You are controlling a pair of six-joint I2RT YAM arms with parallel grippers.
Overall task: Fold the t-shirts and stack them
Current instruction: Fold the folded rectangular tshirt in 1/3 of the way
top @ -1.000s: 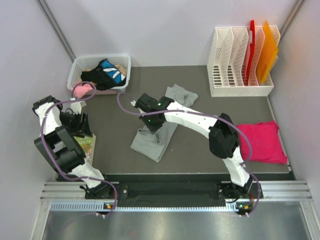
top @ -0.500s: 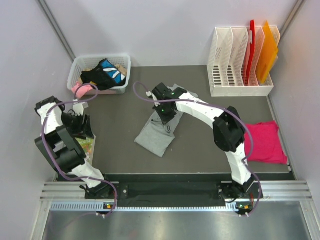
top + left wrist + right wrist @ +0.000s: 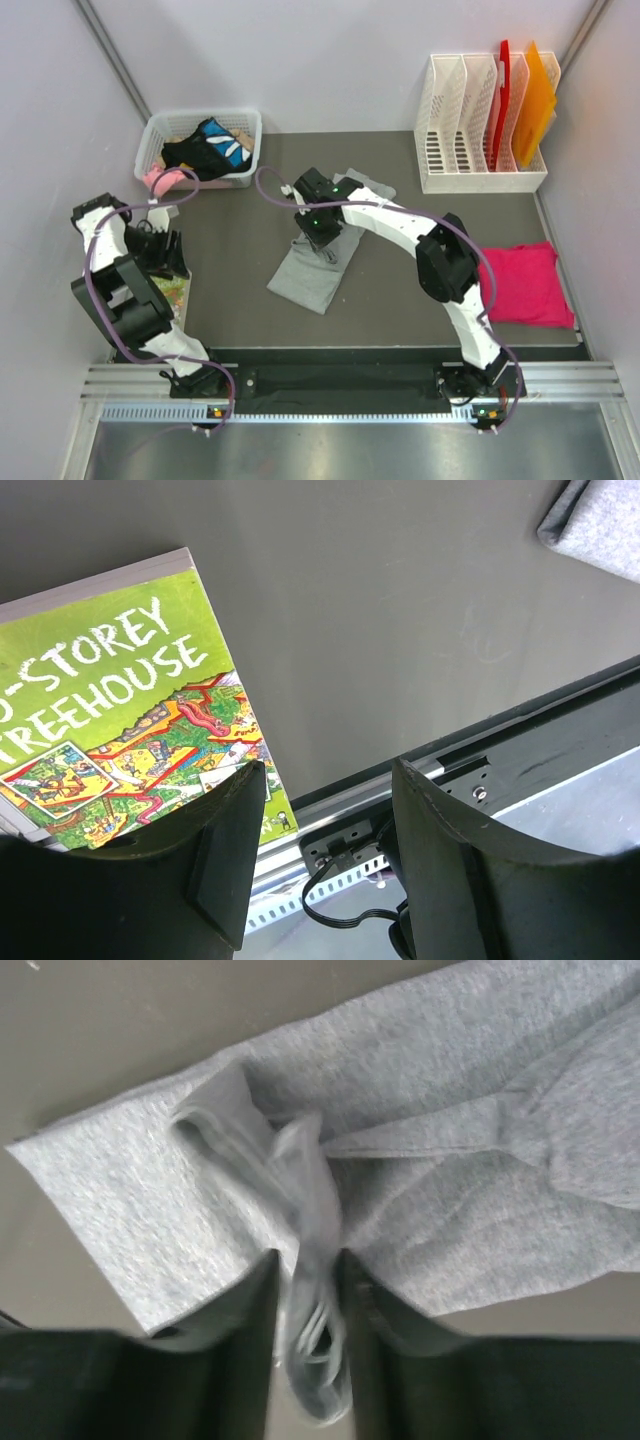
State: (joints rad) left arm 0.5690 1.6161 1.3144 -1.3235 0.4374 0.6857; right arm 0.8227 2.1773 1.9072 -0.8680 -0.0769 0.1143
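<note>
The light grey t-shirt (image 3: 308, 278) lies as a long folded strip in the middle of the table, running diagonally. My right gripper (image 3: 322, 238) hovers low over its far half. In the right wrist view a bunched fold of the grey t-shirt (image 3: 450, 1190) stands between the two fingers of the right gripper (image 3: 308, 1260), which are opening to let it go; the fold is blurred. The pink t-shirt (image 3: 525, 283) lies folded flat at the right edge. My left gripper (image 3: 325, 780) is open and empty at the left, above a book.
A green picture book (image 3: 110, 710) lies near the left front edge under the left gripper. A white basket (image 3: 152, 135) of clothes stands at the back left. A white file rack (image 3: 480, 178) with a red folder (image 3: 503, 85) and an orange folder (image 3: 537, 100) stands at the back right.
The right arm carried the grey shirt's gripped fold toward the back, then came slightly forward; the shirt now lies shorter and more compact. The left arm has not moved.
</note>
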